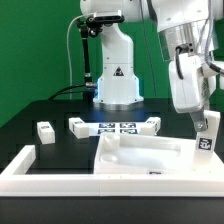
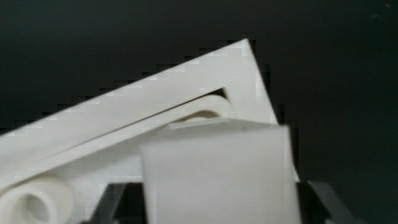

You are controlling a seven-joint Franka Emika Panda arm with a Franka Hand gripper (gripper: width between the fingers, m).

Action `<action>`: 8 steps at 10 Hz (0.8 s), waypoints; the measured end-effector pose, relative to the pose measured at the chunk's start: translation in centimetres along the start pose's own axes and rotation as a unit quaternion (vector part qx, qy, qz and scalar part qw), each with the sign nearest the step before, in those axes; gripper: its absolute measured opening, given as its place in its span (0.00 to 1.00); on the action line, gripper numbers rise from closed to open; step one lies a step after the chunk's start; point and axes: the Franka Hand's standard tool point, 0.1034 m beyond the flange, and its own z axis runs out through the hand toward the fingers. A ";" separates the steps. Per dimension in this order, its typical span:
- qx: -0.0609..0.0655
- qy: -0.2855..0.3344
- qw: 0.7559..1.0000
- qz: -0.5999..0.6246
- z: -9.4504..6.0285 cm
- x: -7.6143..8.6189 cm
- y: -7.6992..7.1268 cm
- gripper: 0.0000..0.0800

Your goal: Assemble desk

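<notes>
The white desk top (image 1: pixel 140 156), a tray with a raised rim, lies on the black table near the front. My gripper (image 1: pixel 205 128) is shut on a short square white leg (image 1: pixel 204 143) with a tag on its side. It holds the leg upright over the top's corner at the exterior view's right. In the wrist view the leg (image 2: pixel 214 172) fills the space between the dark fingers (image 2: pixel 121 200). The top's corner (image 2: pixel 199 92) lies just beyond it. I cannot tell whether leg and top touch. Three loose legs (image 1: pixel 45 131) (image 1: pixel 78 126) (image 1: pixel 150 123) lie behind the top.
The marker board (image 1: pixel 118 127) lies flat behind the desk top, between loose legs. A long low white border wall (image 1: pixel 22 166) runs along the front and the exterior view's left. The robot's base (image 1: pixel 117 75) stands at the back.
</notes>
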 end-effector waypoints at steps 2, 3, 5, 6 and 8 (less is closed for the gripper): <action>0.001 0.001 1.000 0.012 -0.1 0.1 -0.1 0.37; 0.001 0.001 1.000 0.008 0.0 0.1 -0.1 0.38; 0.000 0.002 1.000 0.006 0.1 0.1 0.0 0.58; 0.001 0.001 1.000 0.004 0.0 0.0 -0.1 0.76; 0.011 -0.013 1.000 -0.016 -3.1 -1.0 0.3 0.80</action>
